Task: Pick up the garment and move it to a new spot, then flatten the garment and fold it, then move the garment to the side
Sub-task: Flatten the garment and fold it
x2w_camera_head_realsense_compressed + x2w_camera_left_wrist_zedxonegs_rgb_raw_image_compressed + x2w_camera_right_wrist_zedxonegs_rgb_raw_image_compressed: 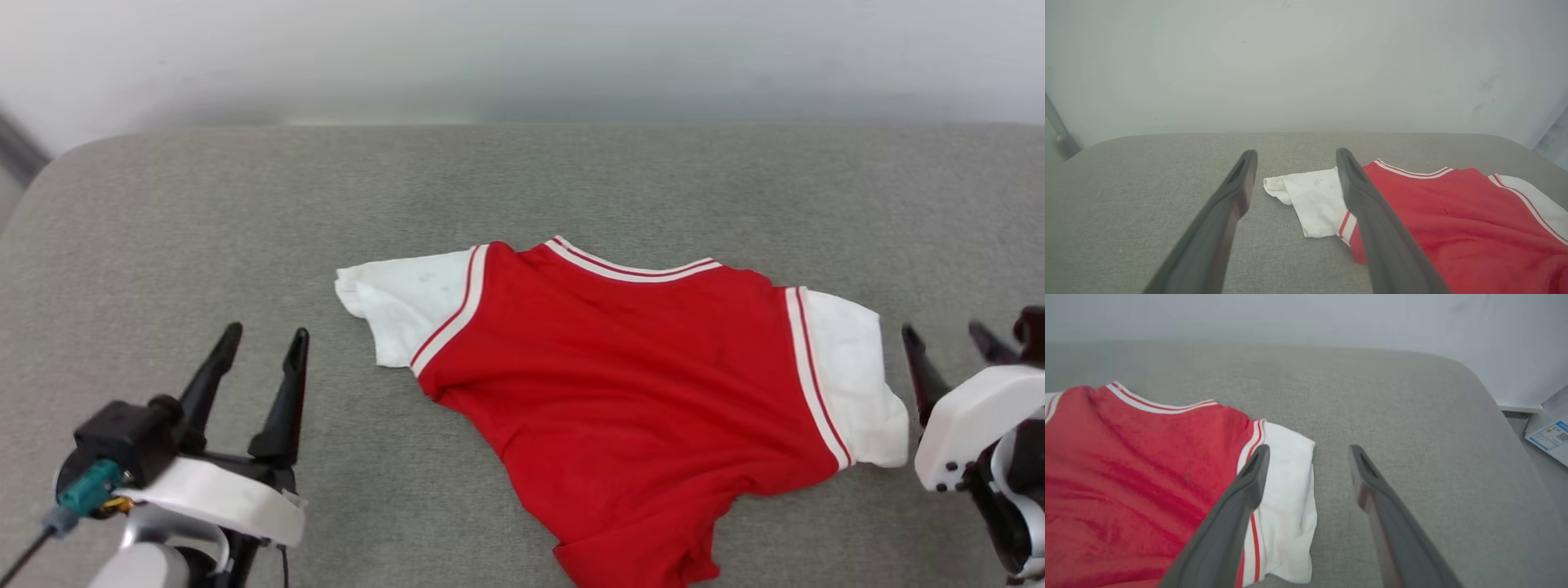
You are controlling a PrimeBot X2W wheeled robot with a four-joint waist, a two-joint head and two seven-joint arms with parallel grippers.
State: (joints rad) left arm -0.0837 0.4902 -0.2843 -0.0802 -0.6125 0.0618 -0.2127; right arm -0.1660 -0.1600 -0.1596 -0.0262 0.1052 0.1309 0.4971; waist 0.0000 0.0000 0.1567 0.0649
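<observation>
From where I stand, the garment [637,367] lies spread on the grey fabric-covered worktop [163,229], roughly in the middle and a little towards the robot's right. Its neck opening, edged in red and white stripes, points towards the pale wall [522,49] at the back. The red body runs back towards the robot, where it narrows and bunches into folds before passing out of the bottom of the head view. A short white sleeve sticks out on each side. The one on the robot's left is creased and curled at its end, and the one on the right lies flatter.

The left end effector [268,331] hovers over bare worktop near the left sleeve but clear of it. Its two dark fingers are spread wide with nothing between them. A teal connector [90,486] and a thin cable sit on its wrist.

The right end effector [941,328] sits just beside the outer edge of the right sleeve, also with its fingers wide apart and holding nothing. In the right wrist view, one finger crosses in front of the sleeve's striped seam while the other is over bare fabric. It is well above the cloth, not touching it.

Beyond the worktop's right corner, a printed sheet with blue markings [1549,435] lies lower down.
</observation>
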